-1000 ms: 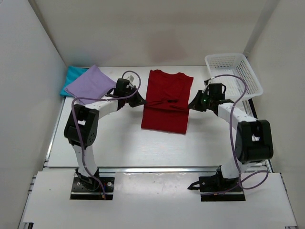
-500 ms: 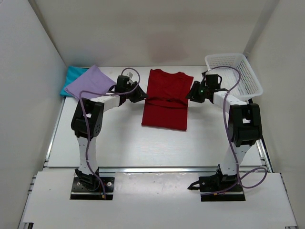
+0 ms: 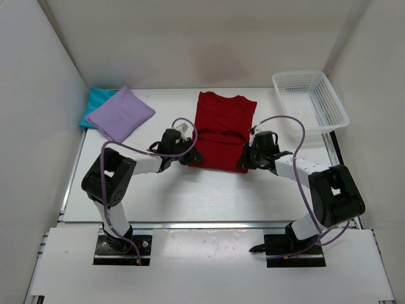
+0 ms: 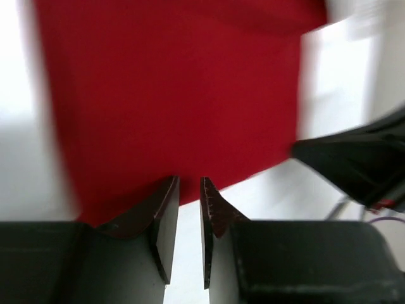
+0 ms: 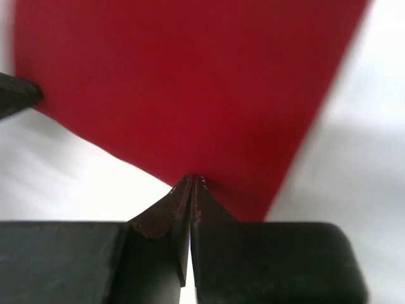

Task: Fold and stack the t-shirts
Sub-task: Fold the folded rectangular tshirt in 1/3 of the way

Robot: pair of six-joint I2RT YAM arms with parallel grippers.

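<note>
At the bench's [image 3: 190, 196] far left corner lies the teal t-shirt [image 3: 93, 101], with the folded lavender t-shirt [image 3: 120, 113] on top of it, covering most of it. The left claw [image 4: 190, 183] is low at the near left corner of the dark red t-shirt [image 3: 221, 123]. Its 2 fingers stand a narrow gap apart, tips at the hem; I cannot tell if any cloth is caught. The red shirt lies flat mid-bench, collar toward the back wall. The right claw [image 5: 191, 179] is at the near right corner, fingers pressed together at the hem; whether cloth is pinched is unclear. A white mesh basket [image 3: 309, 101] sits far right.
</note>
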